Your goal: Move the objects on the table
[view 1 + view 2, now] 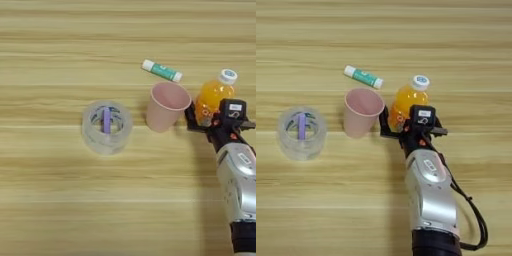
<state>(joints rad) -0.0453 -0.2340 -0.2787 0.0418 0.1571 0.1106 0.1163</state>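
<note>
1. The right hand (397, 121) reaches in from the bottom edge on its silver forearm (429, 195), its black fingers (385, 122) set around the lower body of the orange bottle (404, 104).
2. The fingers are open around the bottle, which stands upright with its white cap (420, 82) on.
3. The pink cup (361, 112) stands just left of the hand, mouth open upward.
4. The clear tape roll (301, 132) lies flat well to the left on the desk (356, 200), a purple strip inside it.
5. A small green-and-white tube (363, 76) lies behind the cup.
</note>
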